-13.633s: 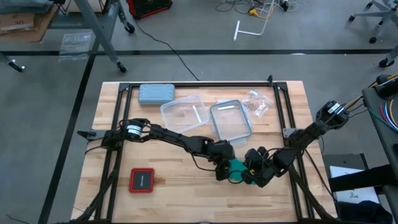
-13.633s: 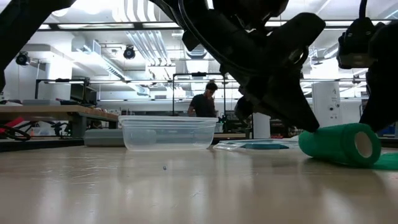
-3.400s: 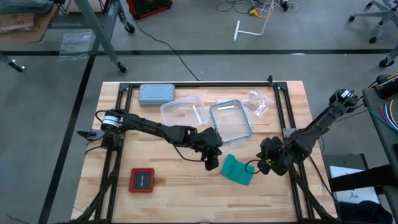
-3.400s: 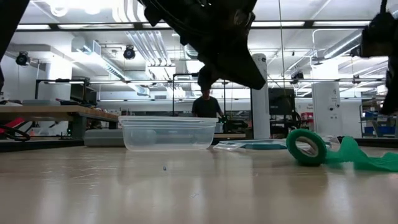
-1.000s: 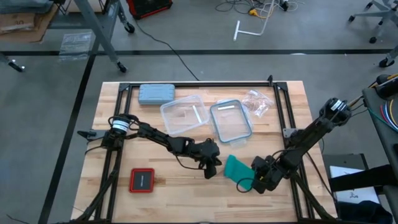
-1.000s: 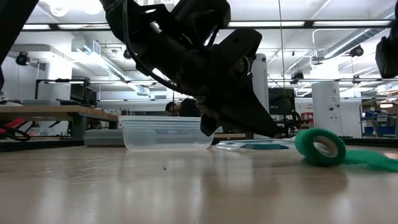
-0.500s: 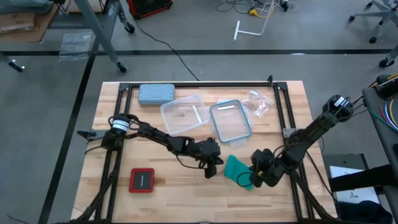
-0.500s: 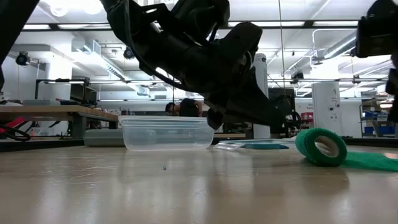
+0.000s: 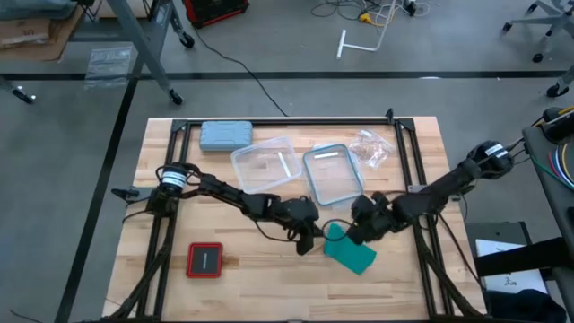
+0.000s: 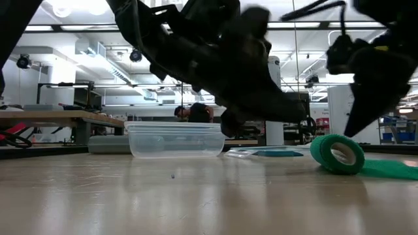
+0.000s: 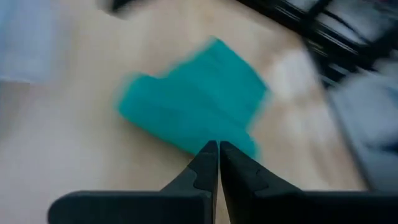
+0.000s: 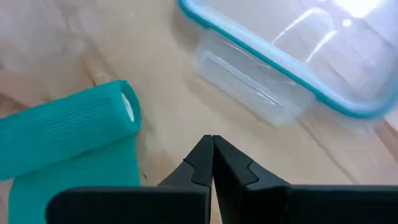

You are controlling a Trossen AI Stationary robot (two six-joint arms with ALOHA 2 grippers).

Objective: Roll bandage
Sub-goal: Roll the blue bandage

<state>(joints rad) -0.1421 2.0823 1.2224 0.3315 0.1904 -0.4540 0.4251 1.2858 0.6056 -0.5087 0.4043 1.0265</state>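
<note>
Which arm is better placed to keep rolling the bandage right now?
Probably the right: its shut end effector sits beside the bandage roll's open end. The left end effector, also shut, points at the rolled part.

The bandage (image 12: pixel 68 124) is soft teal cloth, matt, with a fine ribbed weave along the rolled part. The table (image 9: pixel 260 269) is pale wood in planks, smooth with a faint sheen. The lid (image 12: pixel 292 56) is clear glossy plastic with a teal rim. Both hands' fingers (image 11: pixel 208 165) look like matt black plastic.
</note>
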